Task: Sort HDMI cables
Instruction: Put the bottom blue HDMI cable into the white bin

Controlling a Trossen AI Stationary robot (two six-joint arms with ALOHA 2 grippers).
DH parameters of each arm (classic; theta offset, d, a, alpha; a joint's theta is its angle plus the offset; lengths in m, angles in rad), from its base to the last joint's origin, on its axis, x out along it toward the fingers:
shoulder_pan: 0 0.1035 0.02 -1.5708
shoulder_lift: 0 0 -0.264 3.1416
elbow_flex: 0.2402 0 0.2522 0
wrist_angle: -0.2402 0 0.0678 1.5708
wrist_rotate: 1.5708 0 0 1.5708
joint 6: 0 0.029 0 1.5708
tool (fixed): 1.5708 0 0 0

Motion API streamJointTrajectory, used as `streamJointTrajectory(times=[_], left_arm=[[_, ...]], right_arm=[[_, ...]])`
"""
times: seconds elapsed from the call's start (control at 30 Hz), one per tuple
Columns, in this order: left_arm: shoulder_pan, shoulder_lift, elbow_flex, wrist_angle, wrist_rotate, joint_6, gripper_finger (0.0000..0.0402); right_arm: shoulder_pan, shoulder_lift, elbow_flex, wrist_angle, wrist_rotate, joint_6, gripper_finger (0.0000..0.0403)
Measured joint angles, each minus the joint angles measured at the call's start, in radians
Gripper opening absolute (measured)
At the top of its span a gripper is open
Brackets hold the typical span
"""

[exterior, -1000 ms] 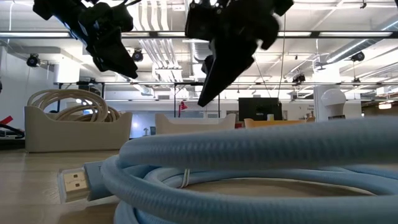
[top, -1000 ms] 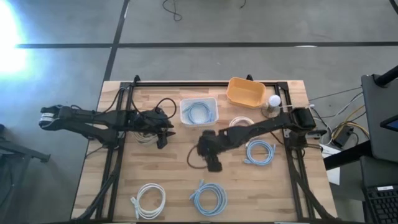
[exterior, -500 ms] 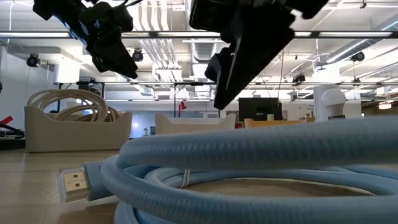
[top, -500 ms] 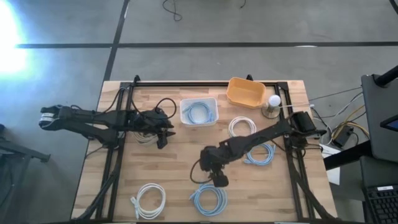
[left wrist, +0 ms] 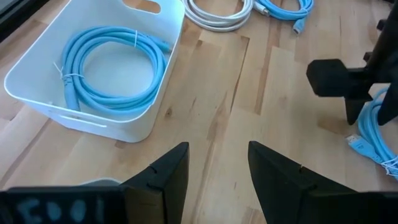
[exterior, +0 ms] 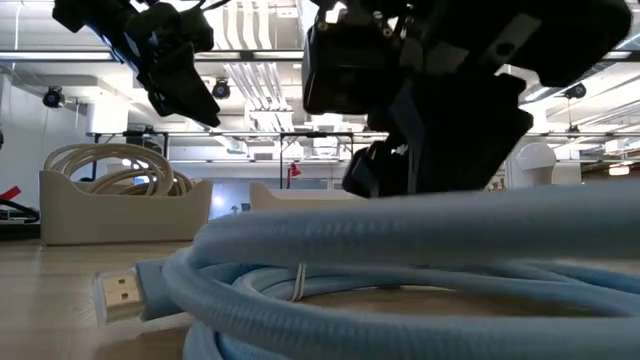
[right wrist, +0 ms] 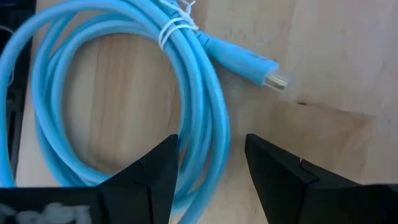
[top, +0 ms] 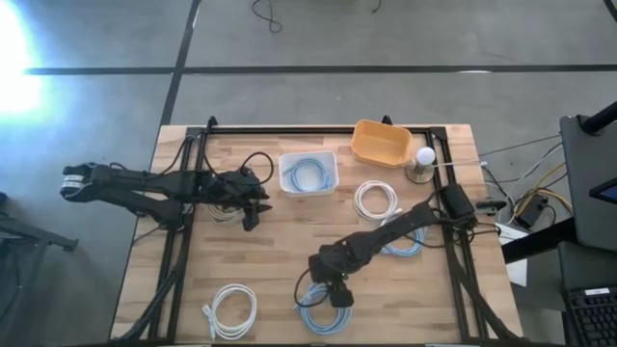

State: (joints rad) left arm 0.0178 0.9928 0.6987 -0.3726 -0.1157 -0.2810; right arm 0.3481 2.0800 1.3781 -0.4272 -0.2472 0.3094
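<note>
A light blue coiled HDMI cable [top: 318, 310] lies flat on the table near the front edge; it fills the low view [exterior: 400, 250]. My right gripper [top: 337, 292] is open just above it, one finger on each side of the coil's bundled strands [right wrist: 214, 118] near the white tie; I cannot tell whether it touches them. My left gripper [top: 254, 220] is open and empty, held above the table left of centre [left wrist: 217, 149]. Another light blue coil [left wrist: 106, 68] lies in the white bin [top: 308, 173].
A white coil [top: 376, 200] and a light blue coil [top: 407, 239] lie at the right, and a white coil [top: 231, 308] at the front left. A yellow bin [top: 381, 143] and a white ball on a stand [top: 424, 159] are at the back right. A tan bin of beige coils [exterior: 110, 200] stands at the left.
My right gripper has moved toward the table's near edge and down, from the table's middle to just over the light blue coil at the front. The coil has not moved.
</note>
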Motion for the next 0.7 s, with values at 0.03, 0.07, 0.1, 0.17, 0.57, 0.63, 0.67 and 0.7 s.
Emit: streamJointTrajectory(times=[0.03,0.07,0.1,0.17,0.57,0.63,0.67,0.7], left_arm=[[0.0,0.0,0.0,-0.001,0.0,0.0,0.017],[0.0,0.0,0.0,-0.002,0.0,0.0,0.017],[0.0,0.0,0.0,-0.001,0.0,0.007,0.017],[0.0,0.0,0.0,-0.003,0.0,0.032,0.017],[0.0,0.0,0.0,0.0,-0.019,0.108,0.017],[0.0,0.0,0.0,0.008,-0.033,0.114,0.017],[0.0,0.0,0.0,0.008,-0.045,0.116,0.017],[0.0,0.0,0.0,0.008,-0.055,0.12,0.017]], right_arm=[[0.001,0.006,0.001,0.001,-0.002,0.011,0.0185],[0.003,0.011,0.002,0.003,-0.009,0.024,0.0185],[0.004,0.019,0.003,0.004,-0.015,0.029,0.0184],[0.013,0.026,0.005,0.005,-0.018,0.031,0.018],[0.025,0.027,0.01,0.008,0.045,0.029,0.0045],[0.02,0.02,0.015,-0.002,0.036,0.027,0.0023],[0.017,0.014,0.021,-0.016,0.03,0.024,0.0019],[0.015,0.01,0.027,-0.036,0.025,0.018,0.0018]])
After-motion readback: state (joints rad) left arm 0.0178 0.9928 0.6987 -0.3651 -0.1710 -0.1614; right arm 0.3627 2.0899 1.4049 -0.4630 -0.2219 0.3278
